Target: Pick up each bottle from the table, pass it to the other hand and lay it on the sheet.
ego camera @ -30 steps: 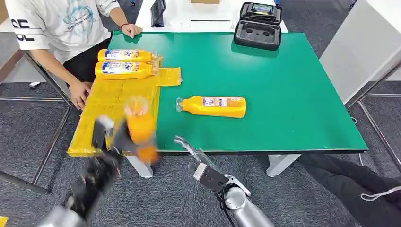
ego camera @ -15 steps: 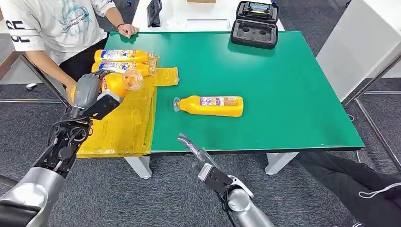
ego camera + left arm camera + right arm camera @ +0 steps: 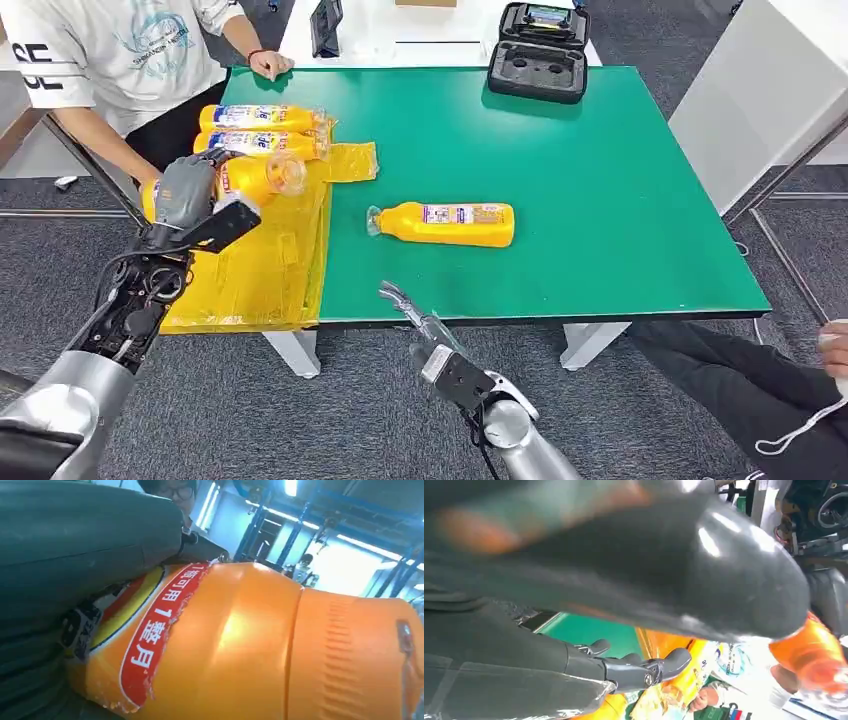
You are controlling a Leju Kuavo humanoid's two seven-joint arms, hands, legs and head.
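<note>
- Your left hand (image 3: 188,190) grips an orange bottle (image 3: 250,176) over the far end of the yellow sheet (image 3: 250,270), held on its side with the clear cap toward the table's middle. That matches how the two laid bottles (image 3: 262,130) lie just beyond it, so this reads as lining up a third in the row.
- The left wrist view confirms the grip: grey fingers (image 3: 85,545) wrap the labelled body.
- Your right hand (image 3: 405,305) hangs by the table's near edge, fingers apart, holding nothing.
- One bottle on the green table (image 3: 445,223) lies on its side, well apart from the sheet, not yet handled.
- A person's hand (image 3: 272,64) rests on the far corner; mind it.
</note>
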